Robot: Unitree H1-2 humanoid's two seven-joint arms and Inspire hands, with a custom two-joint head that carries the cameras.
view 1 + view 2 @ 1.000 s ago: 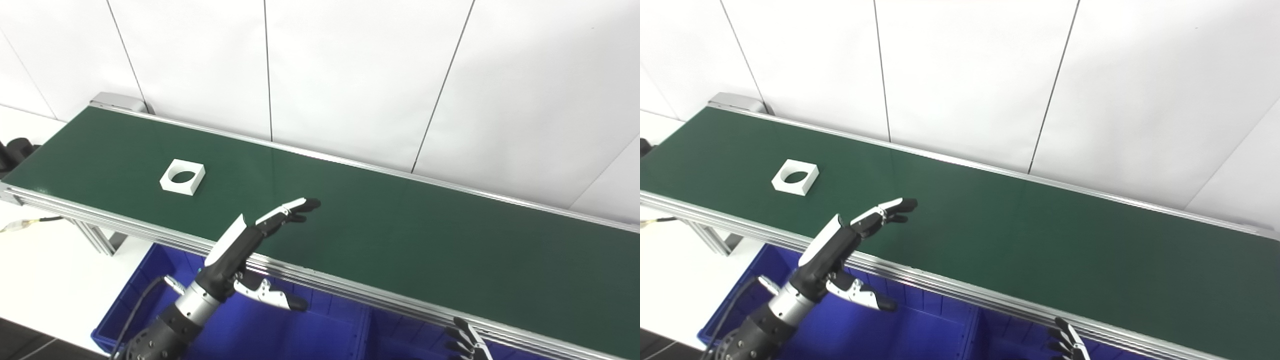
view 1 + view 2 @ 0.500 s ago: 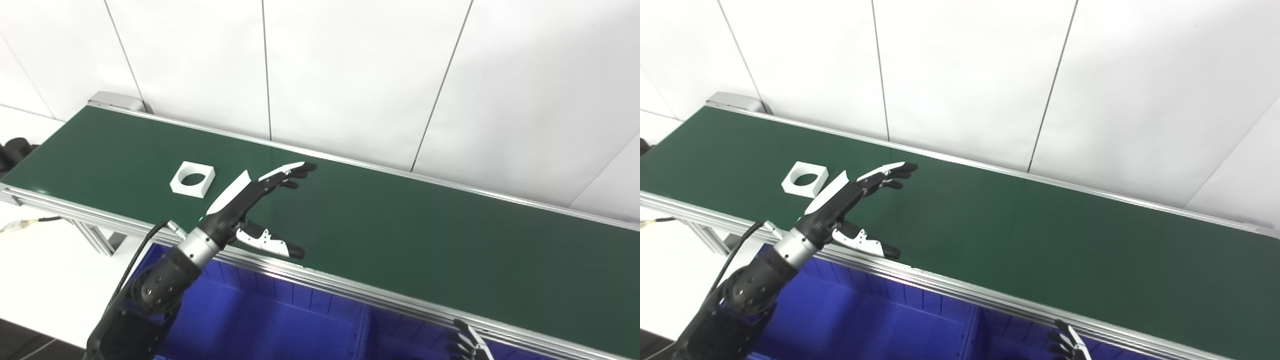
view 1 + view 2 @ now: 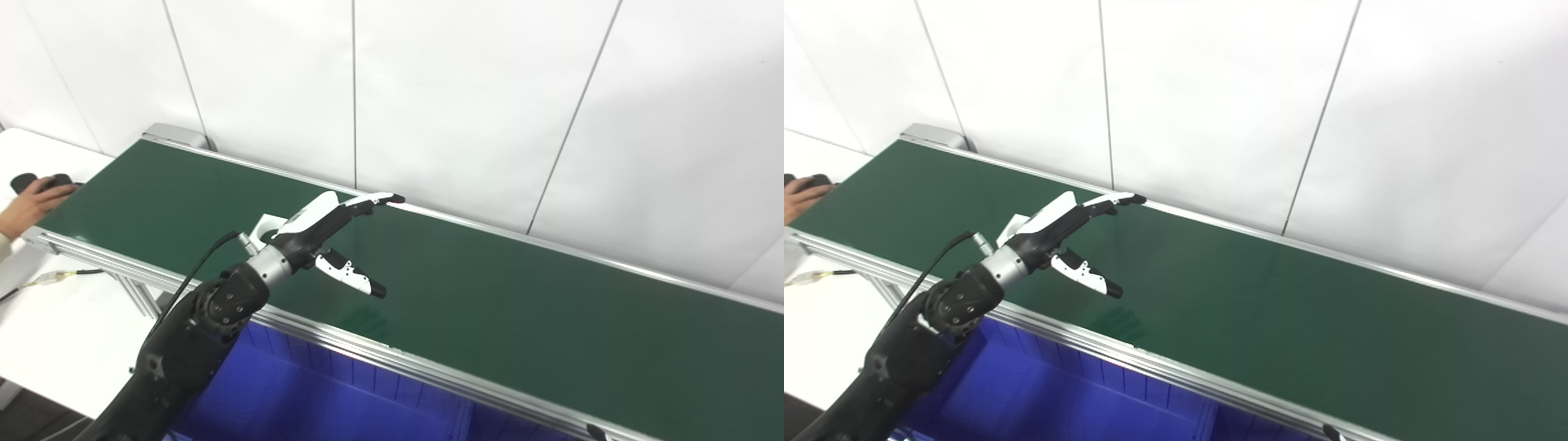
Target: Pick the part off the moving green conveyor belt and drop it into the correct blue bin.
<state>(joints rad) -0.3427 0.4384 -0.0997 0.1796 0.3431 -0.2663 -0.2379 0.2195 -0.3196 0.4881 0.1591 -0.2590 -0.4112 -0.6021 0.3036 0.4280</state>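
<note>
The white square part with a round hole (image 3: 267, 223) lies on the green conveyor belt (image 3: 502, 294), mostly hidden behind my left hand; only its left corner shows, also in the right eye view (image 3: 1010, 224). My left hand (image 3: 315, 226) is open above the belt, fingers stretched toward the far rail and thumb pointing down to the right, holding nothing. It is just in front of and over the part. Of my right hand only a dark fingertip (image 3: 595, 432) shows at the bottom edge.
A blue bin (image 3: 318, 398) with a divider sits below the belt's near rail (image 3: 392, 355). A person's hand (image 3: 27, 205) holds a black object at the left edge by the belt's end. White wall panels stand behind the belt.
The camera has shifted. My left hand moved from the near rail and reached out over the belt. The part rode rightward and is now behind that hand. A person's hand appeared at left.
</note>
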